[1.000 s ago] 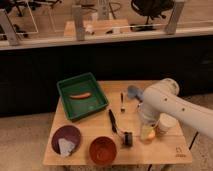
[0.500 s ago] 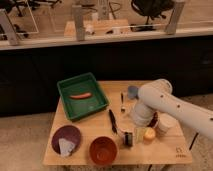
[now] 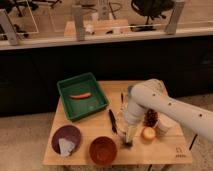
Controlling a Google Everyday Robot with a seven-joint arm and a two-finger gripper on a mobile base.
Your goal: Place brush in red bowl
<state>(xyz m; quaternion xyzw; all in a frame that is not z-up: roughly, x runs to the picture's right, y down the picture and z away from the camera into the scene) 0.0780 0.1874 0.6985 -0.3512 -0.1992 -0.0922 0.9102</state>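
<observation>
The brush [image 3: 113, 121] is a slender black stick lying on the wooden table [image 3: 165, 152], just right of the green tray. The red bowl [image 3: 103, 150] stands at the table's front edge, below and a little left of the brush. My white arm reaches in from the right. My gripper [image 3: 129, 135] points down at the table, close to the right of the brush's near end and to the right of the bowl, just above a small dark blocky object [image 3: 127, 144]. Nothing shows inside the bowl.
A green tray [image 3: 82, 95] with an orange-red sausage-like item sits at the back left. A maroon plate [image 3: 66, 140] with a white piece is at the front left. A brown pinecone-like object [image 3: 150, 117], an orange item [image 3: 148, 133] and a white cup [image 3: 163, 125] stand under the arm at right.
My arm has swung left across the table, bringing the gripper from near the right-hand items to just beside the brush. The brush and bowl have not moved.
</observation>
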